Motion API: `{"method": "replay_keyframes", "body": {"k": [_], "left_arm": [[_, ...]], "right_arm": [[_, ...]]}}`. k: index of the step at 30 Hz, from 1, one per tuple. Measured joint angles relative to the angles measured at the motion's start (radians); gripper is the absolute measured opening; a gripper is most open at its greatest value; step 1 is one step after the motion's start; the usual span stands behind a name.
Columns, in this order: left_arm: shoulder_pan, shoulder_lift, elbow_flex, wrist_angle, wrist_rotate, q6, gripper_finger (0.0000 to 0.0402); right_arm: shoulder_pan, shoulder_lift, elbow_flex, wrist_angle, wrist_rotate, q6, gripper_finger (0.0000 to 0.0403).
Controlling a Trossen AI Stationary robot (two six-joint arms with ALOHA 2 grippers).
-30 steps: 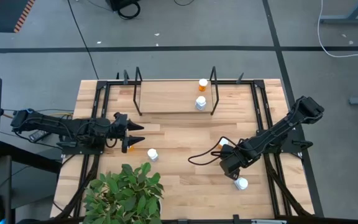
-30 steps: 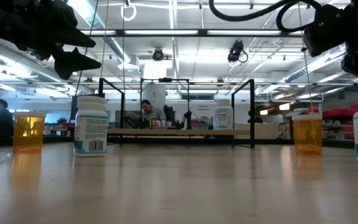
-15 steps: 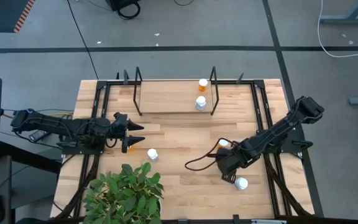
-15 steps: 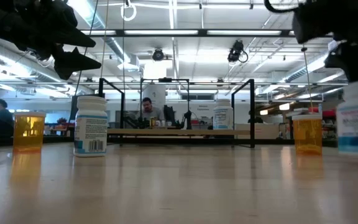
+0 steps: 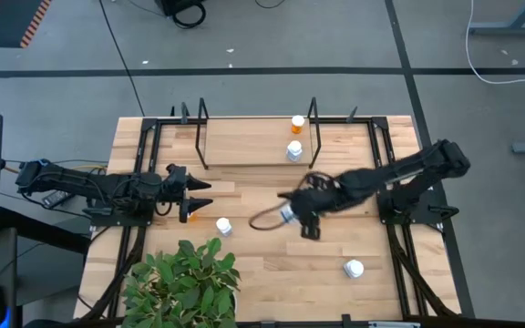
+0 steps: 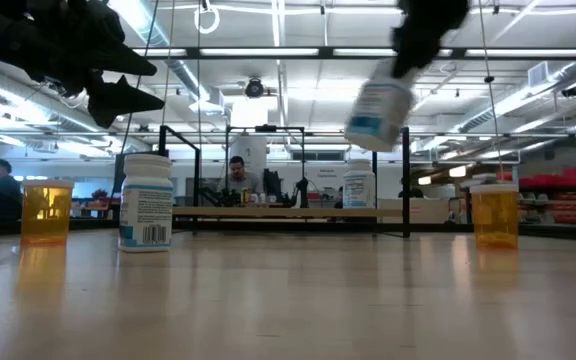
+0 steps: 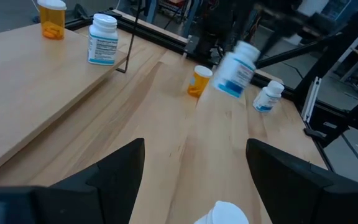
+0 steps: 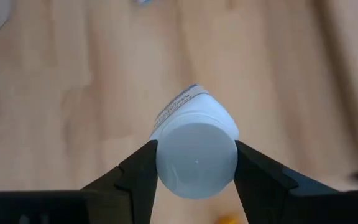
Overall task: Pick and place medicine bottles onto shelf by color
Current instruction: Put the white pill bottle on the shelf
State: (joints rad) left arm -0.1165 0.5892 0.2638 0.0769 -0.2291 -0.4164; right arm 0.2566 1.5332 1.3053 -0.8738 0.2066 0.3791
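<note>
The shelf [image 5: 244,141], a light-wood board between black uprights, stands at the far side and bears an orange bottle [image 5: 297,122] and a white bottle [image 5: 293,150], both upright. My right gripper [image 8: 194,149] hangs over the table's middle [image 5: 301,217], shut on a white bottle [image 6: 376,112]. My left gripper [image 5: 200,195] waits open at the left, with nothing between its fingers. An orange bottle [image 5: 192,217] and a white bottle [image 5: 223,226] stand just ahead of it. Another orange bottle [image 7: 199,81] stands under my right arm. My right gripper pinches the white bottle's capped top end [image 8: 166,165] between its two fingers, one on each side. The fingers slant down from above. The bottle hangs below them, tilted and lifted clear of the table [image 6: 288,290].
A white bottle [image 5: 354,269] stands near the table's right front. A potted green plant [image 5: 185,282] stands at the near left edge. Black rails [image 5: 386,155] run along both table sides. A person [image 6: 236,178] sits in the room beyond.
My right gripper has risen from the near right and swung toward the table's middle, rolling at the wrist. The white bottle that stood upright there has been lifted clear and now hangs tilted in the air.
</note>
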Motion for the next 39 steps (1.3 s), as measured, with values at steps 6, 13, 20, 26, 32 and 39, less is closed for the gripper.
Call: {"method": "replay_keyframes", "body": {"k": [6, 13, 20, 26, 32, 39], "left_arm": [[0.000, 0.000, 0.000, 0.000, 0.000, 0.005, 0.0286], [0.000, 0.000, 0.000, 0.000, 0.000, 0.008, 0.0286], [0.000, 0.000, 0.000, 0.000, 0.000, 0.015, 0.0286], [0.000, 0.000, 0.000, -0.002, 0.000, 0.035, 0.0286], [0.000, 0.000, 0.000, -0.003, 0.000, 0.036, 0.0286], [0.001, 0.000, 0.000, 0.000, -0.007, 0.070, 0.0286]], "right_arm": [[-0.141, 0.186, 0.262, -0.111, 0.017, -0.230, 0.0191], [-0.346, 0.373, 0.614, -0.262, 0.048, -0.389, 0.0193], [-0.534, 0.541, 0.884, -0.307, -0.020, -0.516, 0.0194], [-0.620, 0.710, 1.052, -0.362, 0.017, -0.601, 0.0195], [-0.723, 0.737, 1.040, -0.335, 0.058, -0.651, 0.0195], [-0.782, 0.741, 1.040, -0.331, -0.045, -0.652, 0.0195]]}}
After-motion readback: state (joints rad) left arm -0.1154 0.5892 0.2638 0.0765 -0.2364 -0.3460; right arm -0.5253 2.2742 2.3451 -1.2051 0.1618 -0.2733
